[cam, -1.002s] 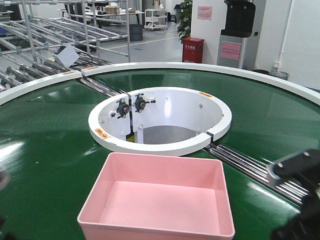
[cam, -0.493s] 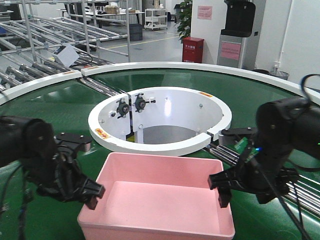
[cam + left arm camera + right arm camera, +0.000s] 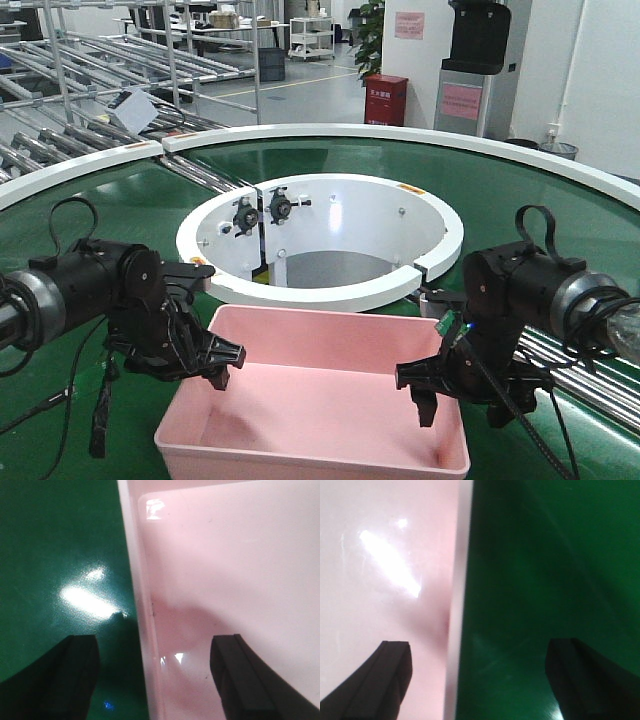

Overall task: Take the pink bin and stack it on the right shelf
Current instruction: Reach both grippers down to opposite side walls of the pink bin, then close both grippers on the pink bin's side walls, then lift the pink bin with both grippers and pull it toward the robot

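The pink bin point(image 3: 315, 400) rests on the green belt at the near centre, empty. My left gripper point(image 3: 195, 372) is open and straddles the bin's left wall: in the left wrist view one finger is over the belt and the other over the bin floor point(image 3: 225, 570), with the gripper point(image 3: 156, 677) centred on the rim. My right gripper point(image 3: 462, 400) is open astride the right wall in the same way; the right wrist view shows the gripper point(image 3: 480, 680) with the pink bin point(image 3: 385, 555) to its left. The right shelf is out of view.
The green curved conveyor belt point(image 3: 100, 260) surrounds a white ring housing point(image 3: 320, 285) just beyond the bin. Steel rollers point(image 3: 520, 345) run under my right arm. Roller racks point(image 3: 90, 60) stand at the back left, a red cabinet point(image 3: 386, 100) behind.
Both arms have swung in from the sides, then moved down onto the bin's side walls. Each open gripper now straddles a wall. The bin has not moved.
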You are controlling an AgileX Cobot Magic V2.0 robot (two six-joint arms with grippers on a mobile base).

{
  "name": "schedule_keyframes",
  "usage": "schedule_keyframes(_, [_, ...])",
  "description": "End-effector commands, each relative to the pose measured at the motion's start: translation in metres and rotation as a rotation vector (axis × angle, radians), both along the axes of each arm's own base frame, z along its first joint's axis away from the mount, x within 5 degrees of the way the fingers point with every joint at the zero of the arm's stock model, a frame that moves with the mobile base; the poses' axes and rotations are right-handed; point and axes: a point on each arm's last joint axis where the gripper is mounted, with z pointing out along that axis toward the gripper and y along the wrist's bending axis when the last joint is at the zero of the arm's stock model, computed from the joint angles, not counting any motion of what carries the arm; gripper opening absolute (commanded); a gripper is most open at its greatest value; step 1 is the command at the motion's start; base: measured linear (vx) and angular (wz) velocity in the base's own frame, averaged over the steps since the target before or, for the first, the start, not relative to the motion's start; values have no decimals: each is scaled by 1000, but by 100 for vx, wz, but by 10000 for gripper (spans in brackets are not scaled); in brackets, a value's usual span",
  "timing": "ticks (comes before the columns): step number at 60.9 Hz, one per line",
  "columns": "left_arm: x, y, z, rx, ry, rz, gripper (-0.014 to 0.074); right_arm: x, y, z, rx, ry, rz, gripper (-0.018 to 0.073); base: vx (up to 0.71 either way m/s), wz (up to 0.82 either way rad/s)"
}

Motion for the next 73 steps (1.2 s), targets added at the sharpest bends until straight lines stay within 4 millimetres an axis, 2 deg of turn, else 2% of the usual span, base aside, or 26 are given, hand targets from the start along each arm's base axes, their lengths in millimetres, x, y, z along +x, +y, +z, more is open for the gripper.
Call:
schedule_keyframes(1, [0, -2, 33, -41, -114, 13, 587, 3, -2, 31, 24, -121, 0, 549, 0, 0])
schedule_keyframes(11, [-1, 1, 32, -16, -102, 41, 512, 5, -1, 27, 33, -120, -30, 433, 0, 0])
schedule_keyframes(29, [-3, 4, 31, 10, -76, 44, 242, 5, -1, 27, 46, -123, -59, 153, 0, 0])
schedule_keyframes(35, [-3, 4, 31, 11, -76, 42, 176, 5, -1, 27, 44, -123, -59, 94, 0, 0])
schedule_keyframes(46, [-5, 4, 33, 13, -61, 49, 117, 6, -1, 32, 48, -137, -74, 22, 0, 0])
schedule_keyframes(53, [-14, 9, 52, 3, -72, 106, 109, 3, -5, 54, 33, -175, -109, 1, 0, 0])
schedule_keyframes(58, [-26, 15, 79, -3, -114, 146, 109, -5, -8, 75, 32, -218, -109, -3, 0, 0])
schedule_keyframes(62, [-39, 18, 96, 4, -130, 176, 109, -17, -11, 92, 33, -242, -100, -3, 0, 0])
schedule_keyframes(68, [-61, 18, 117, 9, -184, 215, 109, -34, -13, 107, 4, -297, -80, -3, 0, 0])
schedule_keyframes(73, [-79, 15, 121, 14, -224, 235, 109, -51, -10, 115, -12, -358, -58, -3, 0, 0])
